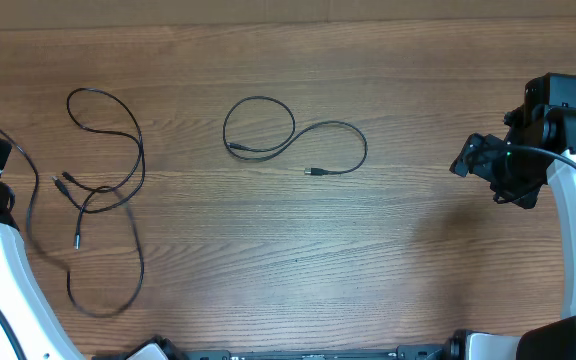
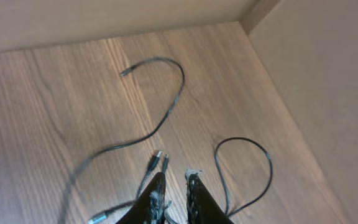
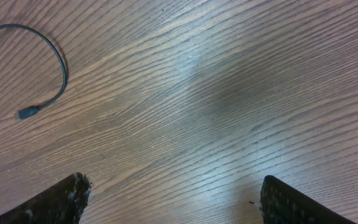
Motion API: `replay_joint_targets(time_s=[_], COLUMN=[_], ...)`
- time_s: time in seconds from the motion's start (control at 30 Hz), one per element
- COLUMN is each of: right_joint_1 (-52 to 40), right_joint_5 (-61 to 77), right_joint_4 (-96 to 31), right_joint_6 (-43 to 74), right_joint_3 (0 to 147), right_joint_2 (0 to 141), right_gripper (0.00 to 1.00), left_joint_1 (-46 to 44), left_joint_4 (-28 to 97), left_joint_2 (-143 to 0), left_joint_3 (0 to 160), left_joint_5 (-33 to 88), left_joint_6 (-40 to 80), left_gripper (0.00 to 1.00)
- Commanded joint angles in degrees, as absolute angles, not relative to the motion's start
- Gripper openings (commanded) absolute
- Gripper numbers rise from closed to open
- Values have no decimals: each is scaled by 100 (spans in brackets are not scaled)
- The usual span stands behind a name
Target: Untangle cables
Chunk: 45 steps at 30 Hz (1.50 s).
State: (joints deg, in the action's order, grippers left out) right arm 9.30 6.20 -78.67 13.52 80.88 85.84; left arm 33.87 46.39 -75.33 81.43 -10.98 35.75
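Overhead, we see tangled cables (image 1: 103, 190) crossing each other on the left of the wooden worktop (image 1: 418, 260). From the left wrist, the left hand (image 2: 174, 177) is narrow, fingers barely parted, gripping nothing, with two plugs (image 2: 160, 160) just ahead of its tips. A single looped cable (image 1: 293, 145) lies mid-worktop, well apart. The right hand (image 3: 174, 185) stands wide and holds nothing.

Robot lab: wood-grain table (image 1: 408, 250), two arms (image 1: 568, 200)
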Motion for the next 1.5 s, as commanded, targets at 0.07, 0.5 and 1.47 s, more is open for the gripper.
replay_joint_targets(time_s=[0.07, 0.5, 1.47], right_joint_1=[939, 939, 939], right_joint_5=[657, 657, 657], right_joint_4=[-7861, -7876, -7852], right_joint_6=[1341, 1341, 1341], right_joint_3=[8066, 8066, 8066], right_joint_2=[8569, 8569, 8569], right_gripper=[87, 87, 87], left_joint_1=[3404, 2228, 1417], left_joint_4=[4692, 6893, 7008], left_joint_2=[-7498, -9559, -11172], left_joint_3=[8228, 8187, 9301], left_joint_5=[-639, 91, -360], left_joint_6=[3463, 2849, 2427], left_gripper=[47, 57, 4])
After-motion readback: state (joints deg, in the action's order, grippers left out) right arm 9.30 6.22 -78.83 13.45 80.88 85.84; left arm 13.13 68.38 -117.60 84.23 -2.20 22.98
